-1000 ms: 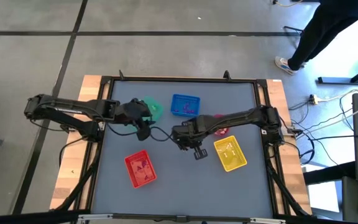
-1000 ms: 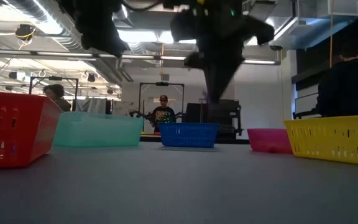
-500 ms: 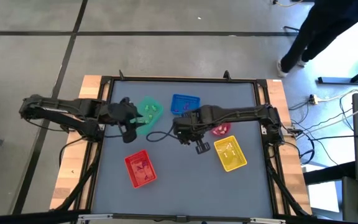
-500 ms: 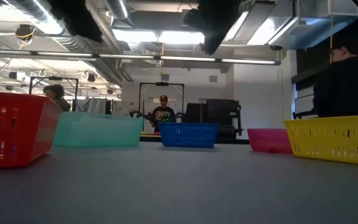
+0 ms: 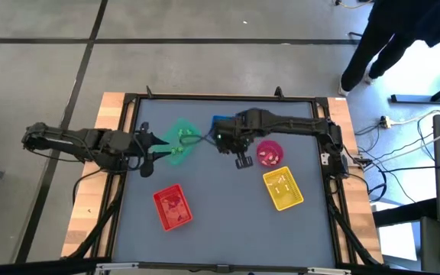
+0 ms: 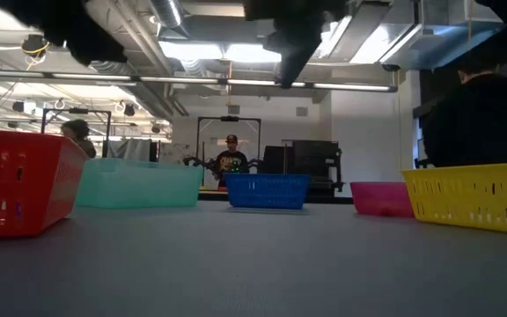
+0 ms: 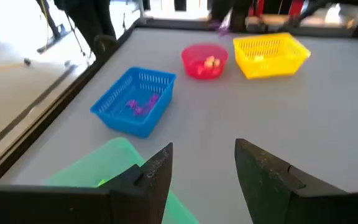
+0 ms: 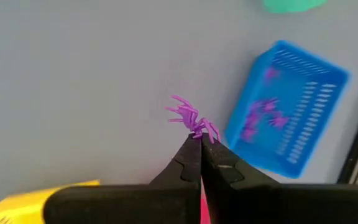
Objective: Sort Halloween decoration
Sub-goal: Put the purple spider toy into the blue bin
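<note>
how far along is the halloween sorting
Well along: purple trinkets lie in the blue tray, and others sit in the red tray, yellow tray and green tray. The right hand pinches a purple spider. A few pieces remain in the pink bowl. The left hand waits open.

purple spider trinket (image 8: pixel 191 118), blue tray (image 8: pixel 291 109), green tray (image 5: pixel 179 142), red tray (image 5: pixel 171 208), yellow tray (image 5: pixel 283 189), pink bowl (image 5: pixel 270 153)

Matt, smooth grey tabletop (image 5: pixel 228 221) edged in pale bare wood. Slotted, faintly glossy plastic for the blue tray (image 7: pixel 134 101), yellow tray (image 7: pixel 270 54) and red tray (image 6: pixel 14 192). Smooth pink plastic bowl (image 7: pixel 204 61). Matt black fingers (image 7: pixel 266 177). Spiky purple plastic trinket (image 8: pixel 191 118).
</note>
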